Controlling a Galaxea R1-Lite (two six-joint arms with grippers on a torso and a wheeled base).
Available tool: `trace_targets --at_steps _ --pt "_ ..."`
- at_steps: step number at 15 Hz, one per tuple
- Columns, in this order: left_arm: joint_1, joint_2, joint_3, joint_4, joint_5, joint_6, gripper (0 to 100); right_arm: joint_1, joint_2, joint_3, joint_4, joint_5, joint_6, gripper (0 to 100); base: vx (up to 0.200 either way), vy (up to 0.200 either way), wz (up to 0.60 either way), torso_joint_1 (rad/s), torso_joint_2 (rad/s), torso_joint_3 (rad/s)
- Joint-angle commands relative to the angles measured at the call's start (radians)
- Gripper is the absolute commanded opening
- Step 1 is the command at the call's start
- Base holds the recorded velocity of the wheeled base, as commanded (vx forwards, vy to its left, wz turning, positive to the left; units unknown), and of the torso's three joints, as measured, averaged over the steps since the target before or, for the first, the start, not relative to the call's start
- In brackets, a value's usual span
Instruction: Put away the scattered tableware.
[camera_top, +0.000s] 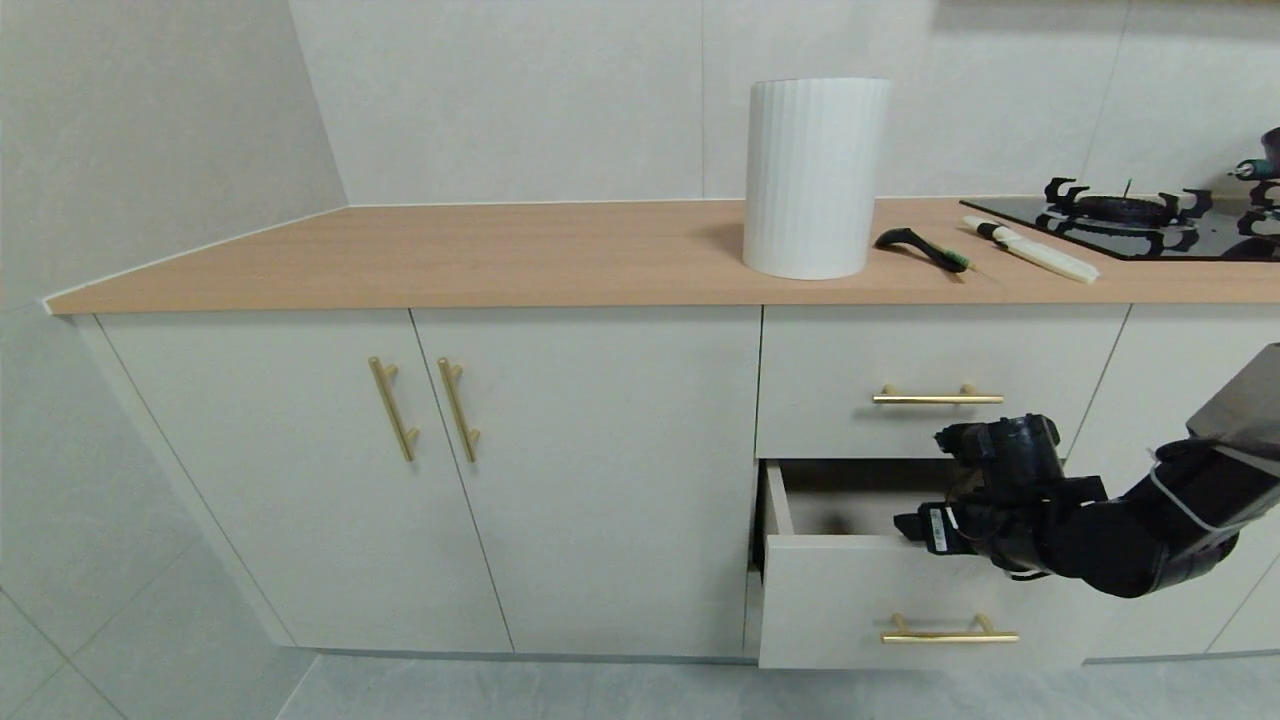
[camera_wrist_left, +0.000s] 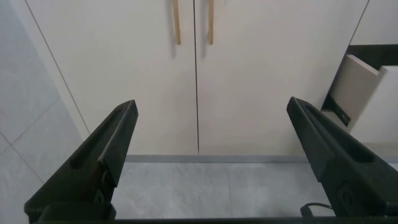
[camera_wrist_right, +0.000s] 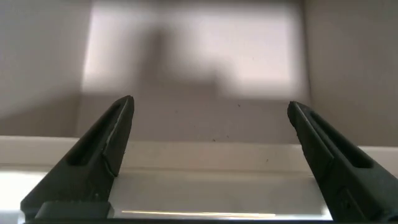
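A: What's making up the room here?

B: Pale tiled walls (camera_top: 500, 100) are meeting in a corner behind a wood-grain surface (camera_top: 450, 255), and a black hob (camera_top: 1130, 225) is sitting at its right end.

A: And underneath?

B: Two cream cabinet doors (camera_top: 300, 470) with brass handles (camera_top: 394, 408) are hanging shut. Beside them the upper drawer (camera_top: 900, 350) is sitting closed and the lower drawer (camera_top: 850, 600) is standing pulled out, over a grey tiled floor (camera_top: 500, 690).

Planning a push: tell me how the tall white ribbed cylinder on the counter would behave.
The ribbed cylinder stands upright, taller than wide, so a high push might tip it. Pushed low, its flat base would probably slide on the smooth counter. Tipped, it could roll.
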Motion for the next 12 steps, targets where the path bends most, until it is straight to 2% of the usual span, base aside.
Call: trace_targets --at_steps 1,4,7,10,12 --pt "0.000 0.000 0.000 0.000 0.000 0.000 100 0.005 -0.070 -0.001 0.060 0.008 -0.002 100 0.000 0.000 0.00 0.000 0.00 0.000" --pt "0.000 0.000 0.000 0.000 0.000 0.000 100 0.012 -0.168 0.010 0.283 0.045 -0.088 100 0.000 0.000 0.00 0.000 0.00 0.000" --pt "0.000 0.000 0.000 0.000 0.000 0.000 100 0.052 -0.220 0.028 0.381 0.048 -0.107 100 0.000 0.000 0.00 0.000 0.00 0.000" --pt "0.000 0.000 0.000 0.000 0.001 0.000 100 0.087 -0.308 0.031 0.599 0.048 -0.200 100 0.000 0.000 0.00 0.000 0.00 0.000" --pt "0.000 0.000 0.000 0.000 0.000 0.000 100 0.110 -0.331 0.025 0.674 0.047 -0.210 100 0.000 0.000 0.00 0.000 0.00 0.000"
